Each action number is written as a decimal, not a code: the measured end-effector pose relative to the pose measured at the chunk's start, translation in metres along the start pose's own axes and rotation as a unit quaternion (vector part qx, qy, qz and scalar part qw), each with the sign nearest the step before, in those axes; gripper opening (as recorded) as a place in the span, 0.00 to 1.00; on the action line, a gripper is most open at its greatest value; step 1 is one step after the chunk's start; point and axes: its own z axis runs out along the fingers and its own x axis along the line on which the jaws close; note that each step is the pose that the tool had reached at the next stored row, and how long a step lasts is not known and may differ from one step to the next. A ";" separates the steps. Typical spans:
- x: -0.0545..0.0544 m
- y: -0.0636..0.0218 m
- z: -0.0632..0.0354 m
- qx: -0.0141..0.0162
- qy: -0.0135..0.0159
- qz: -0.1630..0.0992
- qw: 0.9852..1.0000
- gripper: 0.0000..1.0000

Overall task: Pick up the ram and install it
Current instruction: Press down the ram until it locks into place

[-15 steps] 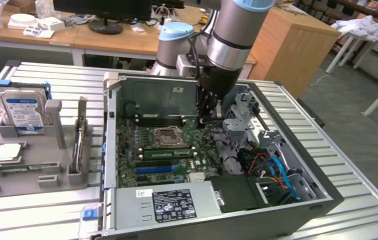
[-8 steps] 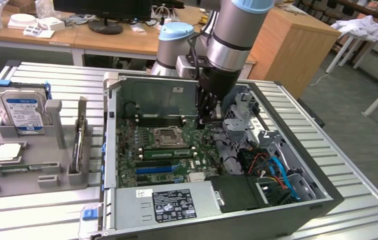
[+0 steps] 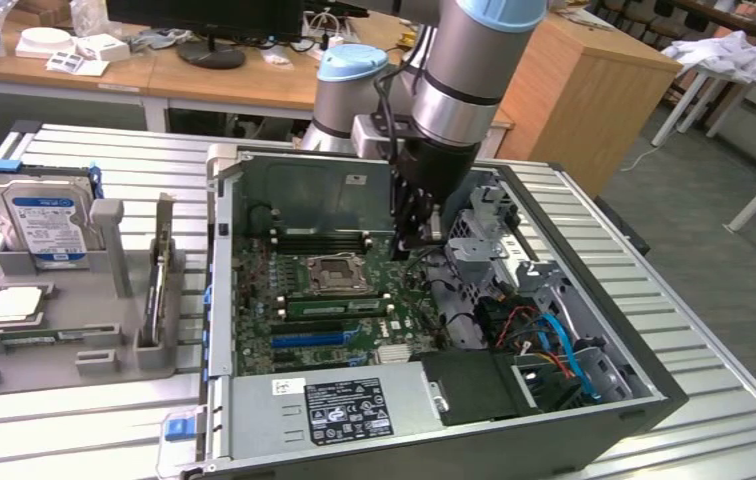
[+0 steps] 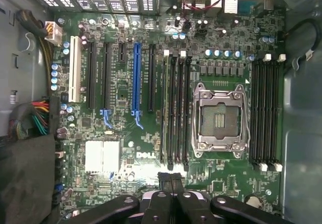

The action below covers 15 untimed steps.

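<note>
Office desks and a wooden cabinet stand behind a slatted metal table. On the table lies an open black tower computer case, with its green motherboard facing up. To the exterior view's left of the case sits a grey moulded parts tray, which carries a silver-and-blue hard drive.

On the board, a square steel processor socket has banks of long black memory slots on either side. The ram – a long, thin green stick – appears to lie in one slot of the bank just beside the socket, and not in the tray. Whether its end latches have caught I cannot tell.

The black two-finger claw hangs inside the case near one end of that bank. Its fingers are pressed fully together with nothing between them.

My judgement is that the stick is placed and the work now is seating it. To do that well, the closed fingertips should sit squarely over the stick's top edge, in line with its slot. The push should go straight down without rocking – even pressure at both ends matters, since a tilted stick can jam or strain the slot. The fingertips should also stay off the neighbouring slots and the socket frame.
</note>
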 end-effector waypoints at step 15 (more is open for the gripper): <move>0.000 -0.0002 0.0114 0.000 0.000 0.000 1.000 0.10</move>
